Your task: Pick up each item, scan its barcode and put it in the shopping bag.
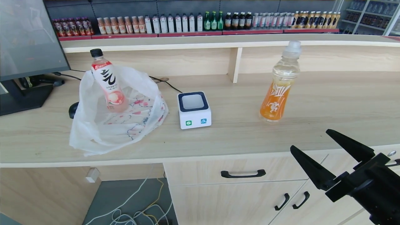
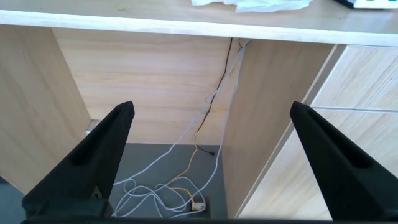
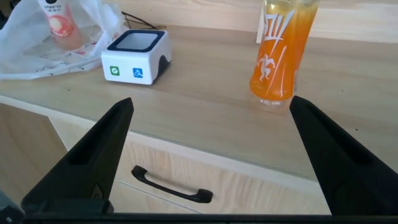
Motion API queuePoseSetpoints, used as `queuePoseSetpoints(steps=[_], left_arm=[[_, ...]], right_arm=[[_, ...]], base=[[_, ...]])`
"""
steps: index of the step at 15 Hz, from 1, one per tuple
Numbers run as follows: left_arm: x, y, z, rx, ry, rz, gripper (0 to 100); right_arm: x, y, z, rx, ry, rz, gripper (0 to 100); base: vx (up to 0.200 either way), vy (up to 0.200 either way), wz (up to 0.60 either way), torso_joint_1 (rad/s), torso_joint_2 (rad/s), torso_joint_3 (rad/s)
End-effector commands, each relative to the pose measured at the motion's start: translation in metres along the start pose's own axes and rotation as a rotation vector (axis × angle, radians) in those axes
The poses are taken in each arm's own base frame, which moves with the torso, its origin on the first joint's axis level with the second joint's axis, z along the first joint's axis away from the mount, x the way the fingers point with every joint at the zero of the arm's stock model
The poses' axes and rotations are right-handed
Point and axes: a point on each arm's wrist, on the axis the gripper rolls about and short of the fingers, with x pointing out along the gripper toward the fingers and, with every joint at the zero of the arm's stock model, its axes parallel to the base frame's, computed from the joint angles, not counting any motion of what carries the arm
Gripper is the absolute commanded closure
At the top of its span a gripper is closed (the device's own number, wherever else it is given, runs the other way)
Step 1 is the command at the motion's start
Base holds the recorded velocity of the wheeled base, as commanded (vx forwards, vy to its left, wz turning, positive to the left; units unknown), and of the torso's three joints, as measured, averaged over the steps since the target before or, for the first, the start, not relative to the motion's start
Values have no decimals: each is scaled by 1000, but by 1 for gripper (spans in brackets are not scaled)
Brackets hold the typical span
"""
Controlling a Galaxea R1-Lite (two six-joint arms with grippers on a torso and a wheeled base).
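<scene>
R gripper [image 1: 310, 139] was wide open, empty, low before counter [image 1: 328, 103] edge. L gripper [image 2: 211, 109] was open too, below countertop. Orange drink bottle [image 1: 278, 90] stood upright, well right of scanner [image 1: 193, 109]. Pink bottle [image 1: 107, 84] stood in shopping bag [image 1: 103, 131]. Risk: a finger clipping the tall orange bottle on approach would likely topple it.

Pink bottle [image 1: 107, 84] upright in bag [image 1: 93, 134] — scanner [image 1: 194, 110] beside; orange bottle [image 1: 279, 90] farther R; right tool [image 1: 309, 138] (fingers apart).
</scene>
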Motion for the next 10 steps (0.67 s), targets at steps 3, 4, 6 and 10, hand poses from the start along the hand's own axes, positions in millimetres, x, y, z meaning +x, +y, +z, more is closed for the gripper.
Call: queuePoseSetpoints(steps=[3, 4, 6, 10], left_arm=[[0, 0, 0, 3, 2, 1, 0], [0, 0, 0, 3, 2, 1, 0], [0, 0, 0, 4, 2, -1, 0], [0, 0, 0, 4, 2, 1, 0]], right_arm=[[-3, -1, -2, -3, 10, 0, 0], [-4, -1, -5, -8, 28, 2, 0], [3, 0, -6, -8, 30, -10, 0], [55, -2, 14, -5, -87, -114, 0]], base=[[0, 0, 0, 0, 0, 0], [0, 0, 0, 0, 0, 0], [0, 0, 0, 0, 0, 0], [0, 0, 0, 0, 0, 0]])
